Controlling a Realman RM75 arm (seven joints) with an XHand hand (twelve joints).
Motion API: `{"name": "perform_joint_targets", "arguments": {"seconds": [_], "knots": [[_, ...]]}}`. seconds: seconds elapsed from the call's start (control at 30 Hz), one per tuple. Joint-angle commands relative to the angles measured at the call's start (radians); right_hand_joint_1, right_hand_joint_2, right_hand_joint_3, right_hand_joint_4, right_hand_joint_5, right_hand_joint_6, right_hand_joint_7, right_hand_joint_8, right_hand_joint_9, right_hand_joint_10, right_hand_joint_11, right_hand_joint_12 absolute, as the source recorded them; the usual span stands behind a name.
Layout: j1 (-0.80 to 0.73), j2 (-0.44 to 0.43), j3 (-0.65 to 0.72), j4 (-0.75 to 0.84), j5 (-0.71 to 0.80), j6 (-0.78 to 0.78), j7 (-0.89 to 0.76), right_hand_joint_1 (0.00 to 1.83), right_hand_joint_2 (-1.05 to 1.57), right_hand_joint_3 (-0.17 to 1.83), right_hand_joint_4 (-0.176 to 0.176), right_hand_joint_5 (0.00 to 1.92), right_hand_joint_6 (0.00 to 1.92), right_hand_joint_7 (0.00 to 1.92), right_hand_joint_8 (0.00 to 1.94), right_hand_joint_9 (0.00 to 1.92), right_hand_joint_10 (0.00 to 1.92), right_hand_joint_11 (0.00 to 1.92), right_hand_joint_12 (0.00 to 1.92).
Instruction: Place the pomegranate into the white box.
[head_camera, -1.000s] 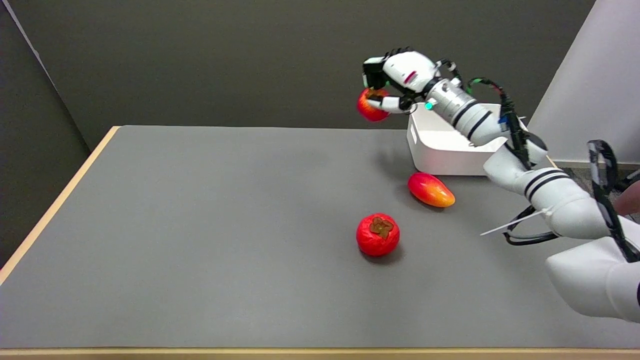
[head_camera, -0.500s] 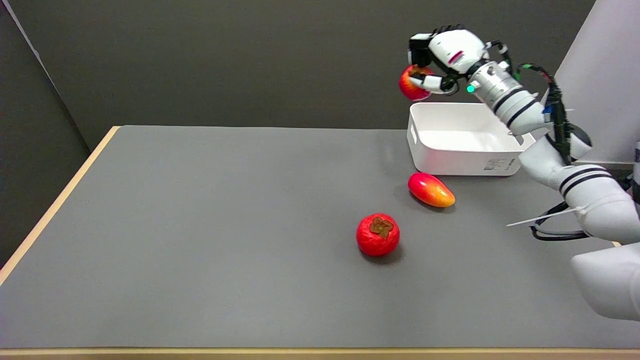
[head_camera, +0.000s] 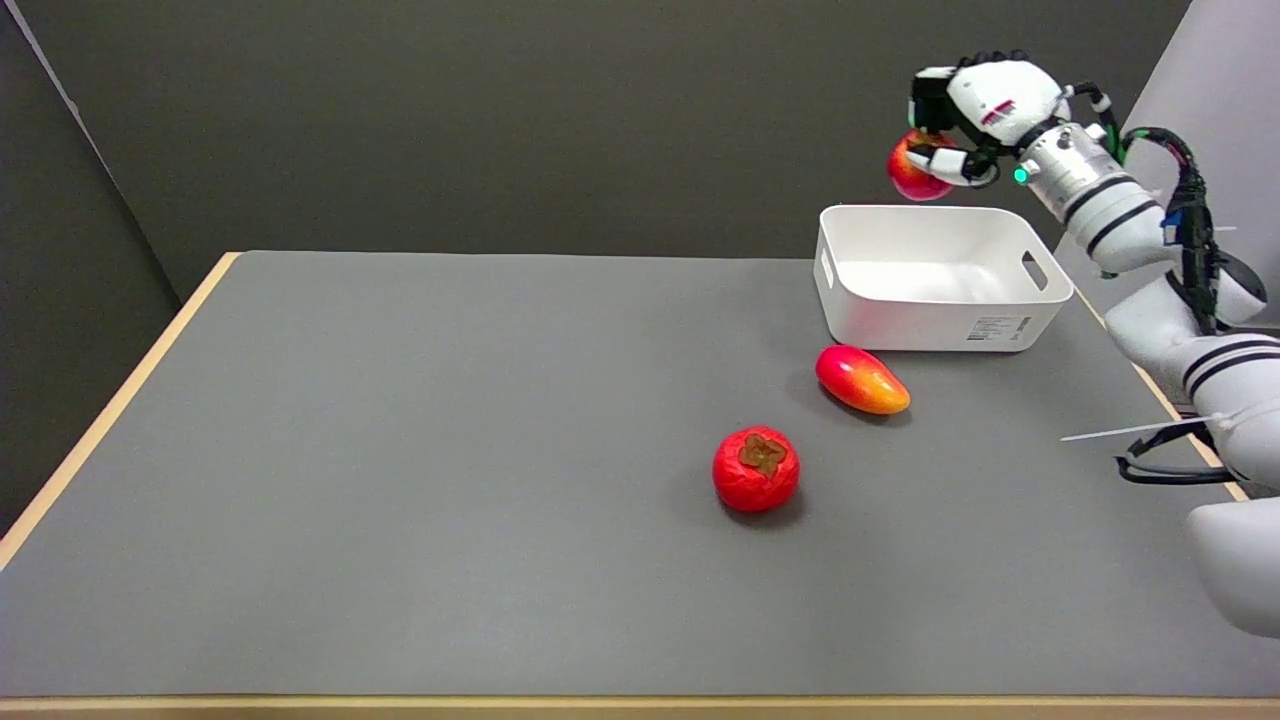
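Hand (head_camera: 965, 110) carried pomegranate (head_camera: 912, 176) over white box (head_camera: 935, 315).

Glossy white plastic box (head_camera: 935, 325), matt grey table (head_camera: 400, 450)

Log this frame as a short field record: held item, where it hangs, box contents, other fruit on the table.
right hand: raised in the air, grips the pomegranate
pomegranate position: above the far rim of the white box, not yet inside
white box: at the table's far right, nothing visible in it
persimmon: on the grey table, calyx up
mango: lying just in front of the box
task status: placement not yet done
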Motion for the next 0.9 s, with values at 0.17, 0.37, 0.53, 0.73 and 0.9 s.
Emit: {"name": "perform_joint_targets", "arguments": {"seconds": [0.17,0.37,0.53,0.73,0.9], "knots": [[0.046,0.045,0.023,-0.283,-0.003,-0.026,-0.017,1.16,1.13,0.3,-0.093,0.56,1.64,0.84,1.29,0.7,1.21,0.67,1.64],[0.047,0.043,0.008,-0.309,0.0,-0.026,-0.017,1.16,1.12,0.32,-0.091,0.56,1.66,0.84,1.3,0.71,1.23,0.68,1.63],[0.039,0.04,-0.001,-0.304,0.0,-0.026,-0.017,1.16,1.13,0.32,-0.091,0.56,1.65,0.84,1.29,0.71,1.22,0.68,1.64],[0.033,0.04,-0.021,-0.299,0.044,-0.021,-0.017,1.16,1.14,0.28,-0.094,0.55,1.65,0.84,1.29,0.7,1.21,0.68,1.63],[0.025,0.04,-0.023,-0.286,0.046,-0.018,-0.017,1.16,1.16,0.25,-0.097,0.55,1.65,0.84,1.29,0.7,1.19,0.68,1.63]]}}
